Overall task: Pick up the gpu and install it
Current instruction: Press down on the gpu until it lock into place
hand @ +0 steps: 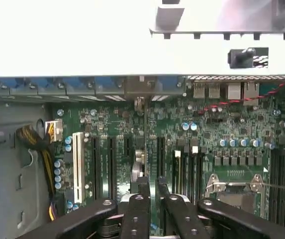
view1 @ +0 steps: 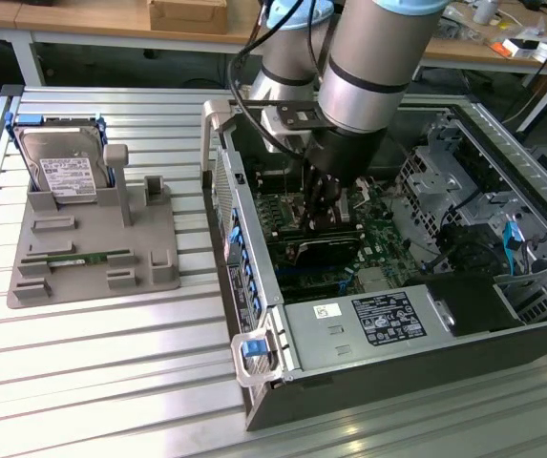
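The hand (view1: 326, 212) is down inside the open computer case (view1: 254, 315), its fingers (hand: 143, 191) drawn narrow on the gpu (view1: 323, 250), which hangs edge-on directly beneath it, just above the motherboard (hand: 222, 129). In the wrist view the card's thin edge runs away from the fingers towards the case's rear wall, its long axis lined up with the expansion slots (hand: 111, 164); whether it has touched a slot I cannot tell. On the tabletop (view1: 111, 363), well apart on the exterior view's left, a grey holder (view1: 92, 258) carries a hard drive (view1: 63, 172) standing upright and a memory stick (view1: 77, 258) lying flat.
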Motion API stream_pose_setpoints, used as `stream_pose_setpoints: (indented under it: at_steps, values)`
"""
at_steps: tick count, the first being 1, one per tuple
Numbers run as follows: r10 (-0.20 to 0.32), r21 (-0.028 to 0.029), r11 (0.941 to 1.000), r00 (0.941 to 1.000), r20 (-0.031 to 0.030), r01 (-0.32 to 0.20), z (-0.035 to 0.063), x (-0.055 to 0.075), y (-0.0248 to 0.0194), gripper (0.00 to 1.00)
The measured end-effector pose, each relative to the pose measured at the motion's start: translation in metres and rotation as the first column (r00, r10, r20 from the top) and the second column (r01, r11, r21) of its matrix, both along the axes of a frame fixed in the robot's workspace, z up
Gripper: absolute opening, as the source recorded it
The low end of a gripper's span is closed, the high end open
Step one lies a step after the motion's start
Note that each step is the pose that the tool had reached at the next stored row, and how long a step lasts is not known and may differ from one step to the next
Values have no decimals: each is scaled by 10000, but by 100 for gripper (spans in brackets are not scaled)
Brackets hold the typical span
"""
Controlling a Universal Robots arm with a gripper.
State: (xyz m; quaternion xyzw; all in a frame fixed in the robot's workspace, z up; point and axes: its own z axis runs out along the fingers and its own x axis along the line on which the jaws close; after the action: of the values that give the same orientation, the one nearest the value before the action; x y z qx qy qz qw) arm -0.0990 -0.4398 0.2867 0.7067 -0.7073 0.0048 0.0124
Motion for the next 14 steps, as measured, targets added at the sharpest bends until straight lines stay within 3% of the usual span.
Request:
stream_pose_setpoints:
  at_steps: [1, 9, 13, 14]
  values:
    - [22, -6, 10000, 10000, -2, -22, -131, -129, -1, 19]
    - [27, 2, 10000, 10000, 1, -27, -155, -129, -4, 19]
    - [30, 1, 10000, 10000, 0, -30, 40, -121, -4, 19]
    - [26, 4, 10000, 10000, -31, -26, 41, -57, -4, 19]
